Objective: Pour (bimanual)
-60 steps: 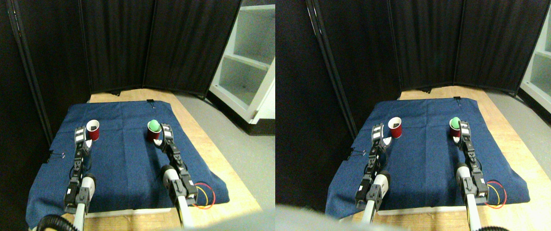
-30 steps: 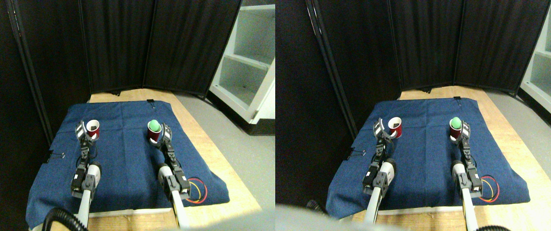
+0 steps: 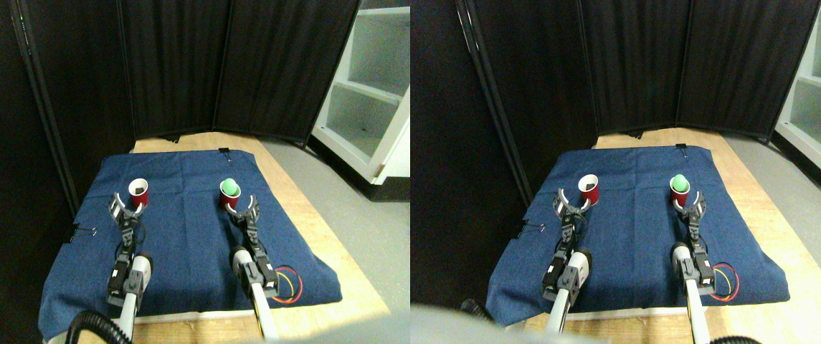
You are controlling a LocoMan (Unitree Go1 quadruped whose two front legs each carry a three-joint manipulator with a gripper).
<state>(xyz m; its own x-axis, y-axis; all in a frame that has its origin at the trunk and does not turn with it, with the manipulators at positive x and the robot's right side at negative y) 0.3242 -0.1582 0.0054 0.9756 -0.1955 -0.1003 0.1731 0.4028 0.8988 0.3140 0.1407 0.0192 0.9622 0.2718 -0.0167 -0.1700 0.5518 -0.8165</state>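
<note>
Blue cloth (image 3: 188, 236), a matte woven sheet with soft creases, covers most of the wooden surface (image 3: 288, 193) in the stereo pair view, the only view here. On it stand 2 small red cups, upright and well apart. The left cup (image 3: 138, 193) shows a white inner wall and a dark patch at its bottom; what that patch is cannot be told. The right cup (image 3: 229, 196) carries a round green ball (image 3: 229, 187) seated in its mouth.

The left gripper (image 3: 123, 208) has its jaws spread wide in a V just short of the left cup, tips near its base but apart from it. The right gripper (image 3: 245, 208) likewise has its jaws spread wide, just beside the right cup on the near side, not gripping.

Both cups look like thin-walled party cups: very light, smooth, tapered and easily crushed or tipped by a nudge. My judgement is that each is best taken at mid-height across the wall, with gentle pressure, clear of the flexible rim. The ball looks light and free to roll, so it should tumble out with a modest tilt.

A red and yellow cable loop (image 3: 288, 284) lies on the cloth near the right arm.
</note>
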